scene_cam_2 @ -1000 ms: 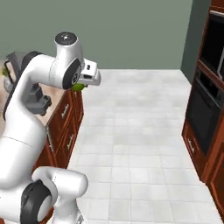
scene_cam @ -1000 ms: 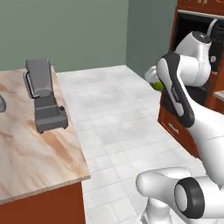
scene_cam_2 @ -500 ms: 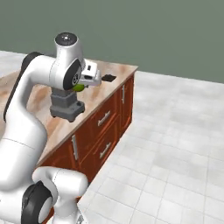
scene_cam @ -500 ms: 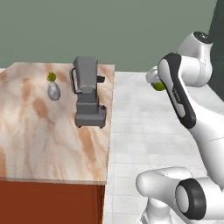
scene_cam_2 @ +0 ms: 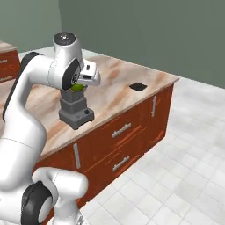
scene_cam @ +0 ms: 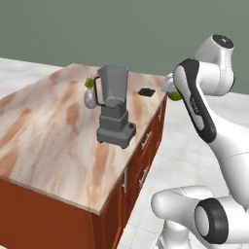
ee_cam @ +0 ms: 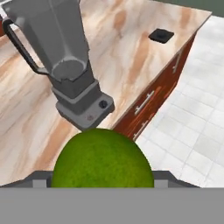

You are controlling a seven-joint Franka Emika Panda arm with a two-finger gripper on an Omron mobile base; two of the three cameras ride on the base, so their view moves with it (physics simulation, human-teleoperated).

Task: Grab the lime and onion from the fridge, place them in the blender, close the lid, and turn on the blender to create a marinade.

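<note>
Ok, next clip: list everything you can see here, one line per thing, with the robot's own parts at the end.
blender: one, dark grey with a smoky jar, lid off, standing on the counter.
lid: one, black, lying on the counter near its far corner, apart from the blender.
vase: one, small grey with green leaves, on the counter behind the blender.
counters: two, marbled tan tops over red-brown drawers with metal handles.
floor: white tiles.
wall: grey-green.
lime: one, yellow-green, held in the hand off the counter's edge.
hand: one, white, closed around the lime.
arm: one, white with dark joints.
</note>
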